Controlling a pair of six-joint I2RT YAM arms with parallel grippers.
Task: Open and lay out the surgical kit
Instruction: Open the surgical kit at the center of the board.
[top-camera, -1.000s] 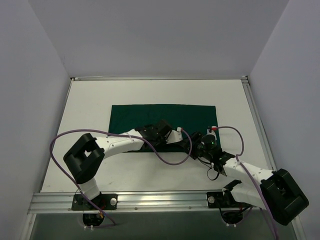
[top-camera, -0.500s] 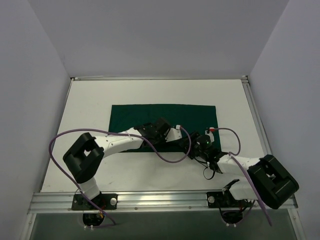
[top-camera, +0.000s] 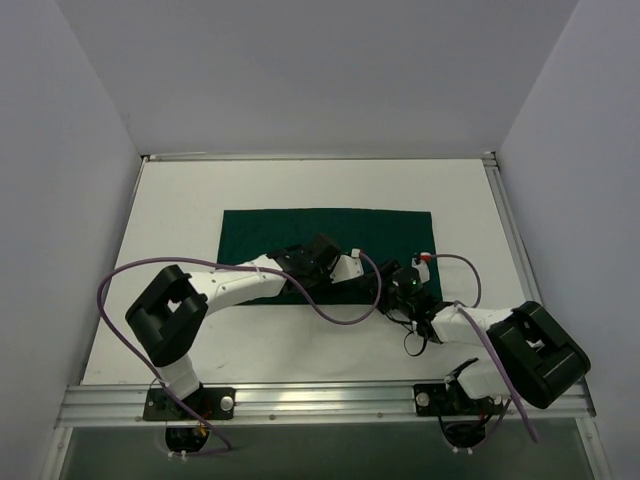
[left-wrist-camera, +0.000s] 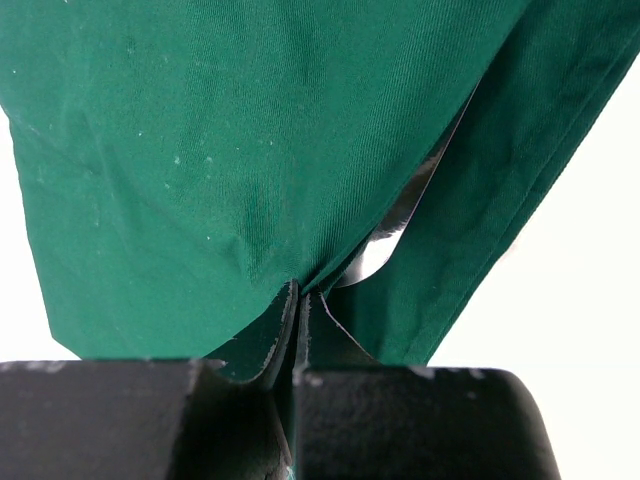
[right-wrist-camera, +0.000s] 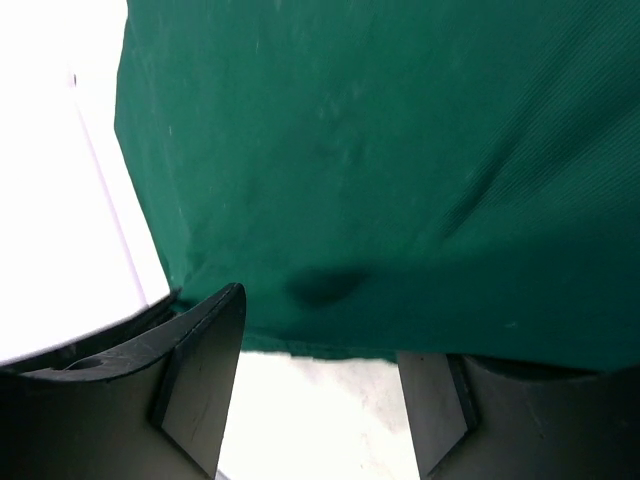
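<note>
Grey walls (top-camera: 300, 70) enclose my white tabletop (top-camera: 180, 210), dark green cloth drape (top-camera: 300, 228) at its centre. My left gripper (left-wrist-camera: 298, 318) pinches a fold; right gripper (right-wrist-camera: 320, 392) stands spread.

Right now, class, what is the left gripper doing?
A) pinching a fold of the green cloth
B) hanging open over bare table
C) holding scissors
A: the left wrist view shows the left gripper shut on a fold of the cloth.
</note>
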